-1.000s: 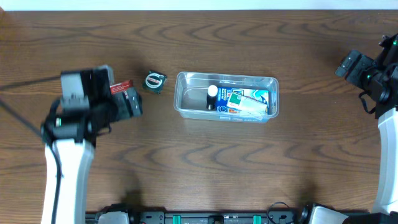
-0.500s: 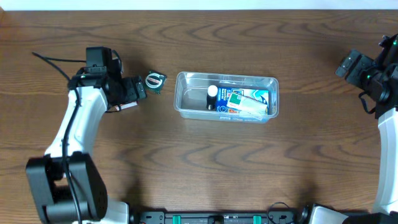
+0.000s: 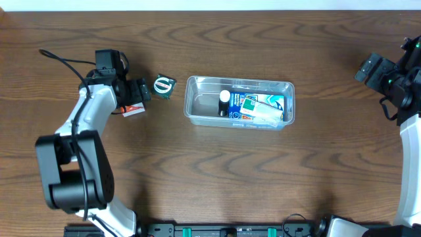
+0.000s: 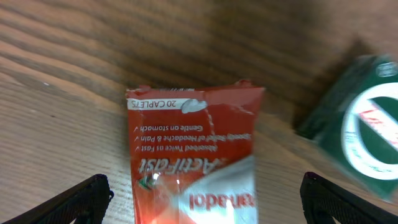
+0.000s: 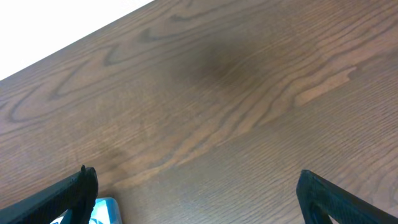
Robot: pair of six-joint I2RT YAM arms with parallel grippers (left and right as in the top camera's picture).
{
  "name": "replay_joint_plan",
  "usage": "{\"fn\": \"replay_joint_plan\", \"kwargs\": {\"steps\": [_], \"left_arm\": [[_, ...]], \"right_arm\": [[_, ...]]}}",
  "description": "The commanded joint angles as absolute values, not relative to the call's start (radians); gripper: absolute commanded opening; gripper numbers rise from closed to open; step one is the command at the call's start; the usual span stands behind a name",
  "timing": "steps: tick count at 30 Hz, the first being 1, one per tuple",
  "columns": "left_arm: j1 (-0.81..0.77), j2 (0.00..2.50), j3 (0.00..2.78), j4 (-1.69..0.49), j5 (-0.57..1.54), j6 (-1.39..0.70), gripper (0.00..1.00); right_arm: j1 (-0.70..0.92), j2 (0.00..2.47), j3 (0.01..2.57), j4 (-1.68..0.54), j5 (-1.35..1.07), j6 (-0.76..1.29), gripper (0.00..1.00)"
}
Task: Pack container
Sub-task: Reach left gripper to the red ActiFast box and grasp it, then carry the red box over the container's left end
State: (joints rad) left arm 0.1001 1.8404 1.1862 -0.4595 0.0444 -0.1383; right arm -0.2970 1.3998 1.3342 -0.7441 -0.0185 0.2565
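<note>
Container (image 3: 195,113): clear plastic tub at the middle of the table (image 3: 217,178), standing apart from both arms.
Tub contents: a blue and green packet (image 3: 263,104) with a pale one across it, and a small dark thing with a white round top (image 3: 225,97); the clear walls and glare make their edges hard to read.
Left gripper (image 3: 140,93): jaws spread wide and closed on nothing. In the wrist view only the two dark fingertips (image 4: 87,198) show, at the bottom corners, one on each side of the red packet and clear of it.
Red packet (image 4: 193,155): flat on the wood, its print upside down to the wrist camera, its lower end cut off by the frame. From overhead the gripper hides most of it.
Green packet (image 3: 163,85): between the left gripper and the tub, touching neither. In the wrist view it is blurred and cut by the right edge.
Right gripper (image 3: 370,68): at the far right edge, well apart from the tub, jaws wide open over bare wood.
Right wrist view: a blue corner (image 5: 106,209) by one fingertip, too cropped to identify.
</note>
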Motion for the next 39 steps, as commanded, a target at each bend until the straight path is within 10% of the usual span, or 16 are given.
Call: {"fn": "replay_joint_plan", "kwargs": {"steps": [1,10,18,39], "left_arm": [[0.111,1.883,1.199,-0.446,0.025,-0.12,0.98],[0.117,1.915,1.199,-0.436,0.026,-0.121,0.99],[0.117,1.915,1.199,-0.443,0.037,-0.132,0.52],[0.029,1.637,1.374,-0.753,0.168,-0.134,0.52]], "right_arm": [[-0.3,1.399,1.342,-0.745,-0.015,0.269,0.99],[-0.3,1.399,1.342,-0.745,-0.015,0.269,0.99],[-0.3,1.399,1.342,-0.745,-0.015,0.269,0.99],[-0.3,1.399,1.342,-0.745,-0.015,0.269,0.99]]}}
